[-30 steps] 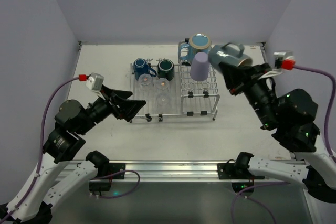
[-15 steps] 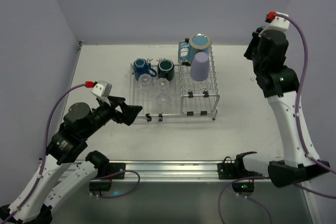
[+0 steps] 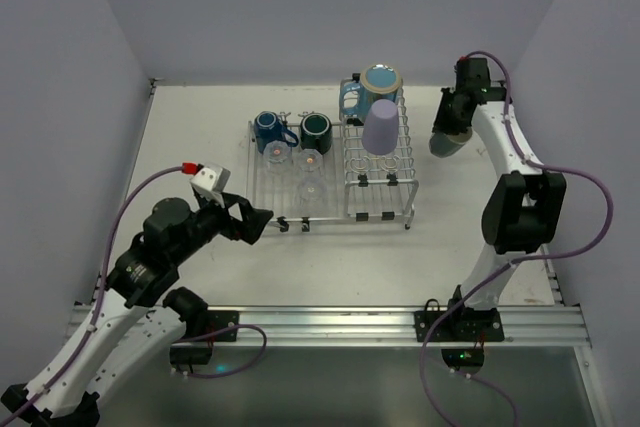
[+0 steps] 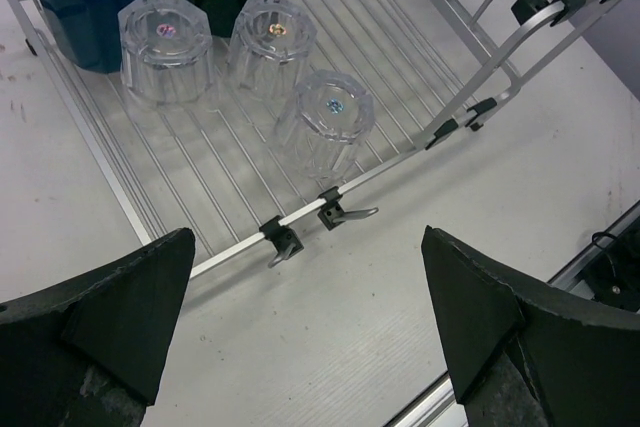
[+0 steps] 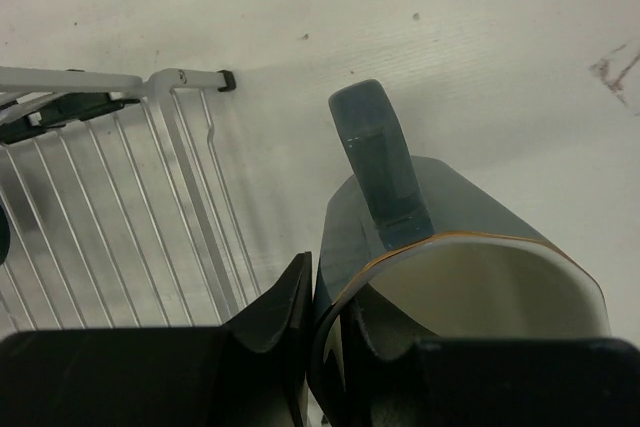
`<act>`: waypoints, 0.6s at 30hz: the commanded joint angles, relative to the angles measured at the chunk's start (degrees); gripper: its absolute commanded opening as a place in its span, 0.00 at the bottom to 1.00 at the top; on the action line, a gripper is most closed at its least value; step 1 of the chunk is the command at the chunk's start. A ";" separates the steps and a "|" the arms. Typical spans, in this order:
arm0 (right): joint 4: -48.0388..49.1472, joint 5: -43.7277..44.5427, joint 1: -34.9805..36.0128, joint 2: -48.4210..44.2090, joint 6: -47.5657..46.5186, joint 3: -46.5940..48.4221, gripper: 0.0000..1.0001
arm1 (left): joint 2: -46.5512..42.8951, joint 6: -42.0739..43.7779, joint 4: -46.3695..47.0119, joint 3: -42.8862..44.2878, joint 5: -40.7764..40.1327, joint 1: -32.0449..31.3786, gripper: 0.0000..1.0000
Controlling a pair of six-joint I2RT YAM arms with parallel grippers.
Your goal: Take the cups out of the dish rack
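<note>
Right gripper [image 5: 322, 322] clamped on rim of grey-green mug [image 5: 470, 212], one finger inside, one outside. Mug over table [image 3: 420, 257] toward far right corner, just beside dish rack [image 4: 215, 172]. Lower level, seat base flat, handle clear of rack, then release. Left gripper [image 4: 308, 237] jaws wide apart, near clear glasses [image 4: 322, 132].

Arm positions, one second apart.
Right gripper [image 5: 318, 292] has carried the grey-green mug [image 3: 447, 142] from the dish rack's [image 3: 352, 213] right edge outward, over the table [image 3: 450, 237]; left gripper [image 3: 252, 219] has drawn back nearward.
</note>
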 commanded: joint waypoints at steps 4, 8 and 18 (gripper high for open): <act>-0.07 -4.53 0.01 7.75 1.44 10.50 0.00 | 0.34 2.64 4.16 -0.48 0.73 0.48 1.00; -2.02 -1.91 0.63 13.03 0.92 14.81 0.00 | -0.45 2.55 4.51 -0.83 1.17 0.74 1.00; -5.27 1.18 1.16 18.92 0.21 18.59 0.00 | -0.45 2.99 5.30 -1.27 4.69 4.25 1.00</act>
